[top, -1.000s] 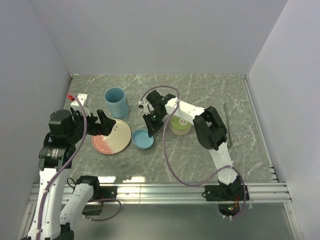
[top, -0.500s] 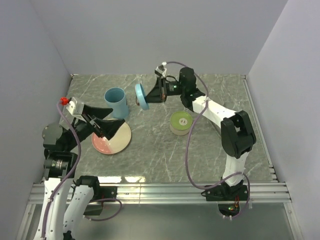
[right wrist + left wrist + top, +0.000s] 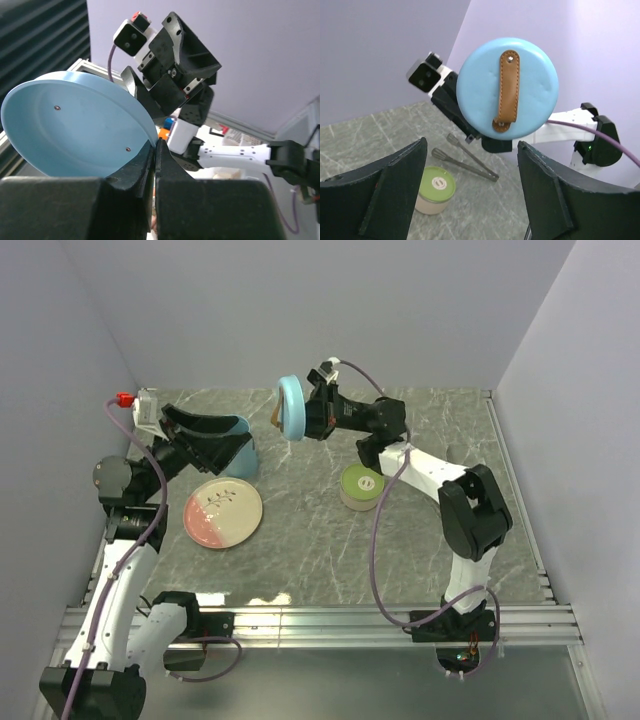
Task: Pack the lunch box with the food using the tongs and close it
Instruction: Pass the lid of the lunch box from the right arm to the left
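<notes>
Holding the pale blue lid (image 3: 291, 407) up on edge, high above the far middle of the table, rim nipped between the fingers of the right gripper (image 3: 155, 150), clenched tight on it. Turned with its tan leather strap (image 3: 506, 90) toward the left gripper (image 3: 472, 146), hollow underside toward the right wrist.

Well apart from that left gripper: jaws wide and released, nothing between them, raised off the table and pointed at the lid.

Just behind those jaws in the top view, the blue lunch box (image 3: 246, 458), upright at the far left, uncovered, partly hidden by the dark fingers. Nearer the arms, a pink-and-cream plate (image 3: 223, 512) lying flat, apart from the box; cannot make out any food on it, only faint marks.

Right of centre, a round tub (image 3: 361, 485) with a green top, beneath the right forearm. Beyond the tub in the left wrist view, the tongs (image 3: 465, 159) flat on the table, touched by neither gripper — hidden behind the right arm from above.

Underneath it all, a grey-green marbled table (image 3: 400, 560) with white veins and a metal rail (image 3: 330, 622) along the near edge. Around it, plain pale lilac walls on three sides.
</notes>
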